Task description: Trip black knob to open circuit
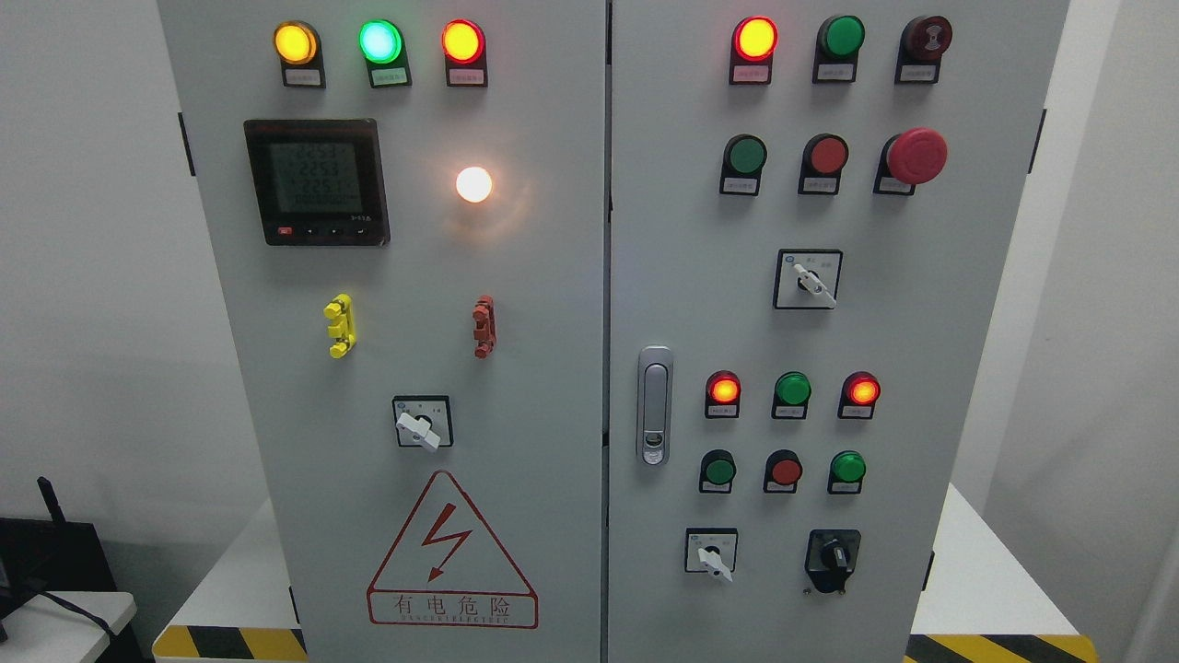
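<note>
A black knob [834, 556] sits low on the right door of a grey electrical cabinet [571, 322], on a black plate, its handle pointing up and slightly left. To its left is a white selector switch [711, 557]. Neither of my hands nor any arm shows in the head view.
The right door carries lit red lamps [755, 39], green and red push buttons, a red mushroom stop button [916, 155], another selector [809, 279] and a metal door handle [654, 405]. The left door has a meter [316, 181], lamps, a selector [422, 423] and a warning triangle [451, 552].
</note>
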Controlling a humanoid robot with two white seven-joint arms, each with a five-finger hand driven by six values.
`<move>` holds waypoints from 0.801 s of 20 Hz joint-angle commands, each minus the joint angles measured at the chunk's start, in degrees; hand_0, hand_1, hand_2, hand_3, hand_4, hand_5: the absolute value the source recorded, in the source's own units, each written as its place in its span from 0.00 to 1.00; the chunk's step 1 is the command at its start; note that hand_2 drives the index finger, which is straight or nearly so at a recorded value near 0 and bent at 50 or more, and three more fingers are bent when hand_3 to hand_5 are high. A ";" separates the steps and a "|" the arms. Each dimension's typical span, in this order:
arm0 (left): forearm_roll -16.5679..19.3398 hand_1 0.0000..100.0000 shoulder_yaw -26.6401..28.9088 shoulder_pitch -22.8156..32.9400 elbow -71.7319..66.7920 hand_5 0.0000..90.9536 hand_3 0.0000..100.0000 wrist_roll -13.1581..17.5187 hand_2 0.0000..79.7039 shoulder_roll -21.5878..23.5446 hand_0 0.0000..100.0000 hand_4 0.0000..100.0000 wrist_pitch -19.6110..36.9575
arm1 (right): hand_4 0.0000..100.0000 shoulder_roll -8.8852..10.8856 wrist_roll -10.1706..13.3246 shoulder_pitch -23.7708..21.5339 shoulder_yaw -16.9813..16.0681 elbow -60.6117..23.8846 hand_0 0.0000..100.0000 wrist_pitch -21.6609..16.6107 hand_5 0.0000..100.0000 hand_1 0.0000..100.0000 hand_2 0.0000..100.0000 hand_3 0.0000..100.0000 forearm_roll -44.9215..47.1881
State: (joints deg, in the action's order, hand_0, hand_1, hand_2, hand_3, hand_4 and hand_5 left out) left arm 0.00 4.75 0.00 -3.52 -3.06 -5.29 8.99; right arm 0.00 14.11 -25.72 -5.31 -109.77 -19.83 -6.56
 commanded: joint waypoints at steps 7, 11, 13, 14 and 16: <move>1.85 0.39 0.00 -0.44 0.00 0.00 0.00 -0.02 0.00 0.01 0.12 0.00 -0.02 | 0.86 -0.44 1.09 13.93 0.48 0.61 0.32 11.65 0.95 0.76 0.42 0.80 -6.00; 1.85 0.39 0.00 -0.44 0.00 0.00 0.00 -0.02 0.00 -0.08 0.12 0.00 -0.02 | 0.85 -0.70 1.62 16.67 0.65 2.11 0.32 15.87 0.95 0.79 0.40 0.79 -6.18; 1.93 0.39 0.00 -0.44 0.00 0.00 0.00 -0.02 0.00 0.01 0.12 0.00 -0.02 | 0.85 -0.88 1.71 17.37 1.00 2.81 0.32 16.66 0.95 0.80 0.40 0.79 -6.18; 1.85 0.39 0.00 -0.44 0.00 0.00 0.00 -0.02 0.00 0.01 0.12 0.00 -0.02 | 0.85 -1.40 2.15 17.89 1.35 3.25 0.32 17.19 0.95 0.81 0.39 0.79 -6.18; 1.85 0.39 0.00 -0.53 0.00 0.00 0.00 -0.02 0.00 0.01 0.12 0.00 -0.02 | 0.85 -2.37 3.81 19.73 1.62 4.47 0.32 18.86 0.95 0.82 0.39 0.78 -6.18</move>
State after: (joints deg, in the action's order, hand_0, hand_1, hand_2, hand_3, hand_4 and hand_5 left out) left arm 0.00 4.75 0.00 -3.51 -3.06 -5.30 8.98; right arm -0.29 16.56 -10.17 -4.72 -108.48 -2.98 -12.19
